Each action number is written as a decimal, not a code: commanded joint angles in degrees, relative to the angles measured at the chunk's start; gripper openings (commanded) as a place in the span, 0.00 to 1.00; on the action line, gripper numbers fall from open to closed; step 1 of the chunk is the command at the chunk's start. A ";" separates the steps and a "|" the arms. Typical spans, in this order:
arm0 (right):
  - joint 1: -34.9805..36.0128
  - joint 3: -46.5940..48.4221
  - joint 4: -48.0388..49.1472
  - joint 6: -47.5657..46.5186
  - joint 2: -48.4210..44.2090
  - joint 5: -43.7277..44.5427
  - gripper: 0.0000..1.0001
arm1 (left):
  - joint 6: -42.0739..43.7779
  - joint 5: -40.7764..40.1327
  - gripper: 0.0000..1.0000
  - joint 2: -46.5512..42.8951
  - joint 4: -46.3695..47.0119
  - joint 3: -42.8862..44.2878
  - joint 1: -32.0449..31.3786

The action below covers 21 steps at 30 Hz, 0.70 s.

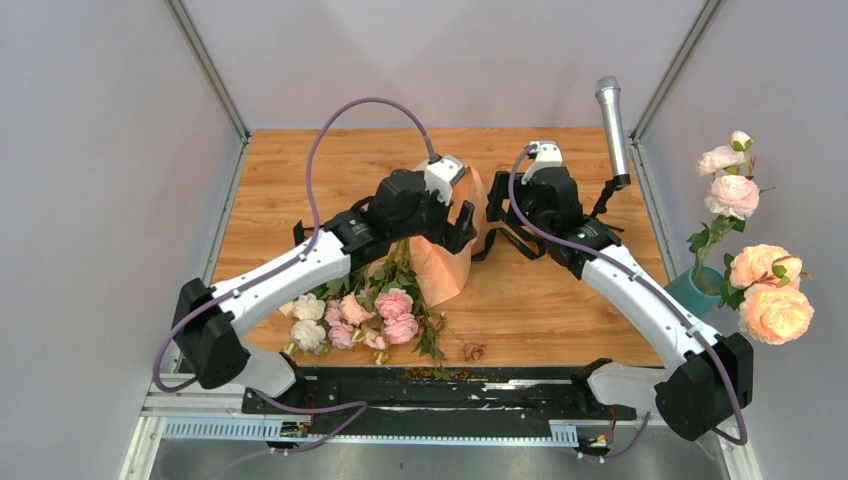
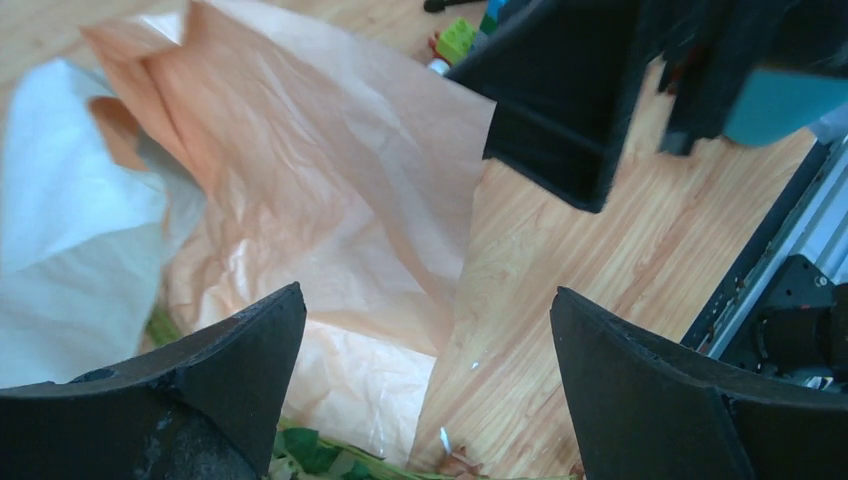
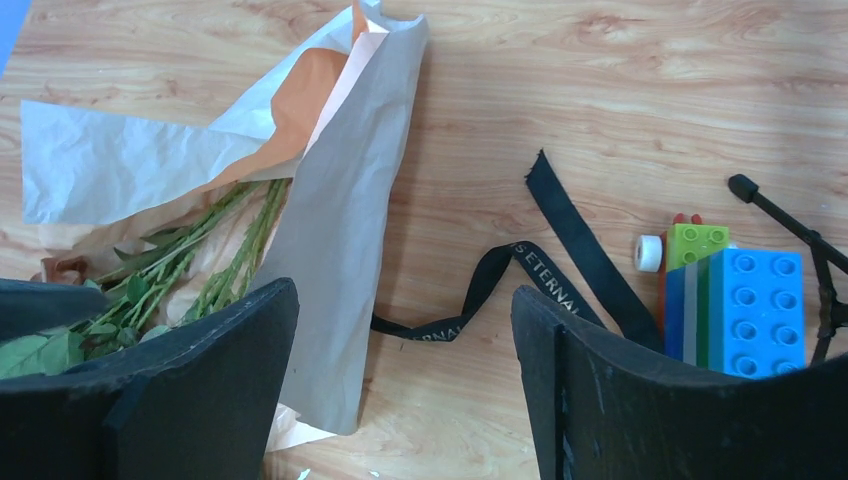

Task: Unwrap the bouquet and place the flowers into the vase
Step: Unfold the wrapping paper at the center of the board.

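Note:
The bouquet lies unwrapped, its tan kraft paper (image 1: 447,262) spread on the wooden table. The flowers (image 1: 362,315), small pink and cream roses, lie at the paper's near left; their green stems (image 3: 205,262) run back onto it. My left gripper (image 1: 458,228) hovers over the paper's right part, open, with nothing between its fingers (image 2: 428,295). My right gripper (image 1: 497,205) is just to its right, also open and empty (image 3: 405,290), above bare wood beside the paper (image 3: 350,220). The loose black ribbon (image 3: 565,235) lies on the table. The teal vase (image 1: 697,290) stands at the right edge.
Large peach roses (image 1: 770,295) and pink ones fill the vase. A silver microphone (image 1: 612,120) on a black stand rises at the back right. Coloured toy bricks (image 3: 735,300) sit near the ribbon. Dried brown bits (image 1: 472,351) lie near the front edge.

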 commanded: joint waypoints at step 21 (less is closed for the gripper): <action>0.21 6.12 -2.14 -0.84 1.95 -7.58 0.78 | -6.64 -4.96 1.00 -3.52 -12.42 9.02 17.40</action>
